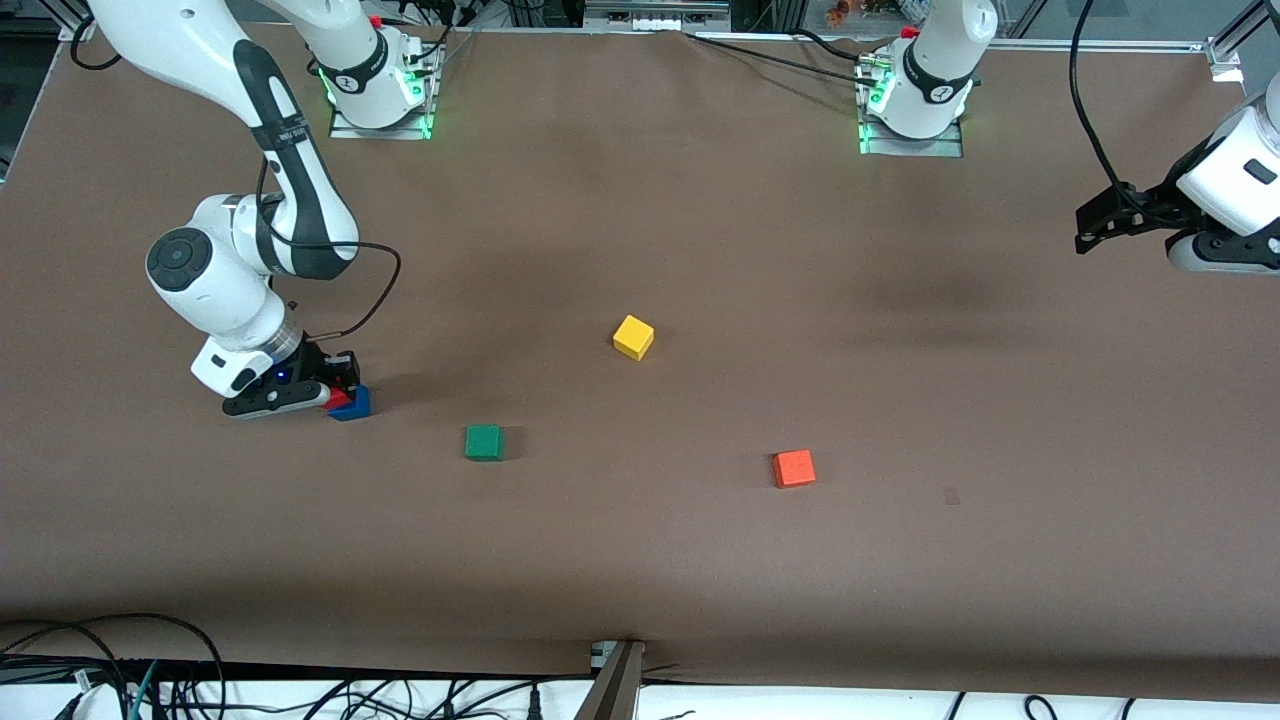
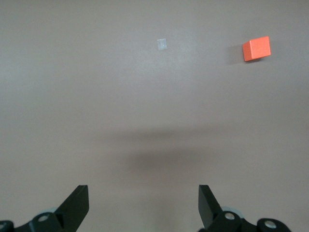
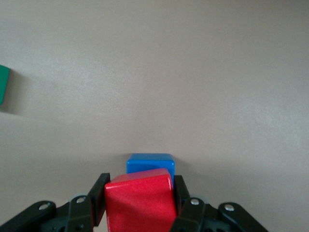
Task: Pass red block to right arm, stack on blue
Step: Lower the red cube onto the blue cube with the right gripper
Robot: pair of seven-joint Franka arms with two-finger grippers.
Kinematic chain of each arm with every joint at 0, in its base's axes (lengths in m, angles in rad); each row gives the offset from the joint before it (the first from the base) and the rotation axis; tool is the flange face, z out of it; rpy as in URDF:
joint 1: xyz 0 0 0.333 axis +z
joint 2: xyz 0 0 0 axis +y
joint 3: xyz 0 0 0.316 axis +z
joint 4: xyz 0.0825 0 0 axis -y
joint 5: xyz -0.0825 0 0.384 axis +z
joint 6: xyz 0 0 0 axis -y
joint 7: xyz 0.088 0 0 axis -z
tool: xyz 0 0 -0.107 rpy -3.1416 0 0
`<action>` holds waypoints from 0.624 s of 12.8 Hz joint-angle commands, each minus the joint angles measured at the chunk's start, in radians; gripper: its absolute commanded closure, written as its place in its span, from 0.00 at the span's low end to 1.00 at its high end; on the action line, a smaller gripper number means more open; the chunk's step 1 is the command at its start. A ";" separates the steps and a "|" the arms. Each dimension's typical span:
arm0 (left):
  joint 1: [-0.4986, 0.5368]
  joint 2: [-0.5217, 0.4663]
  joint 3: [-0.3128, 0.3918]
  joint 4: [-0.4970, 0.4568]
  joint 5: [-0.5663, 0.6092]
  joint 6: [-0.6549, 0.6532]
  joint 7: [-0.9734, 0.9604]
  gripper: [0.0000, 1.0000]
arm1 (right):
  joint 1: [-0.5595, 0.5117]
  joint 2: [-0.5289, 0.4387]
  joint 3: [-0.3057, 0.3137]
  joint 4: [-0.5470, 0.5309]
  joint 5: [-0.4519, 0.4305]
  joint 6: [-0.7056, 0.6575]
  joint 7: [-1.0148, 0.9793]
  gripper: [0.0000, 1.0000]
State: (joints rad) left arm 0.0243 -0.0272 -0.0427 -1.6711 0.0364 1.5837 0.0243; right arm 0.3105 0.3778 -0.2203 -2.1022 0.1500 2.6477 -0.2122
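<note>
Right end effector (image 1: 330, 397) is down low at the right arm's end of the bench (image 1: 700, 250), clamped on the red block (image 1: 339, 399). Right wrist view shows both fingers (image 3: 99, 198) pressed against the block's sides, block sitting slightly tilted in the grip. Blue block (image 1: 354, 404) is on the bench directly by the red one; from the wrist camera its top face (image 3: 150, 162) pokes out just past the red block's edge. Front view has red overlapping blue, but can't tell if red is resting on it or just above it.

Left arm waits, pulled off to its own end of the bench. Left end effector (image 1: 1090, 228) hangs in the air, fingers (image 2: 77, 203) spread wide, nothing between them. Its wrist camera sees bare bench, the orange block (image 2: 256, 48) and a small pale patch (image 2: 163, 44) on the surface.

Other blocks, all apart from each other: green block (image 1: 484, 442) is the closest to the red/blue pair, a bit nearer the front camera. Yellow block (image 1: 633, 337) is around mid-bench. Orange block sits toward the left arm's end, nearer the camera than yellow.
</note>
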 commanded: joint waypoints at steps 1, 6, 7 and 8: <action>0.003 -0.011 0.001 -0.004 -0.015 0.009 -0.012 0.00 | 0.009 -0.008 -0.008 -0.019 -0.018 0.020 0.053 1.00; 0.002 -0.011 0.000 -0.002 -0.009 0.009 -0.010 0.00 | 0.010 0.003 -0.010 -0.019 -0.018 0.020 0.122 1.00; 0.002 -0.011 0.000 -0.002 -0.009 0.007 -0.009 0.00 | 0.010 0.003 -0.010 -0.019 -0.018 0.020 0.122 1.00; 0.002 -0.011 0.000 -0.002 -0.010 0.007 -0.009 0.00 | 0.010 0.003 -0.010 -0.019 -0.018 0.020 0.122 1.00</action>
State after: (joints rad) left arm 0.0247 -0.0274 -0.0419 -1.6719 0.0356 1.5873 0.0219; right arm 0.3109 0.3878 -0.2207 -2.1072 0.1500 2.6493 -0.1169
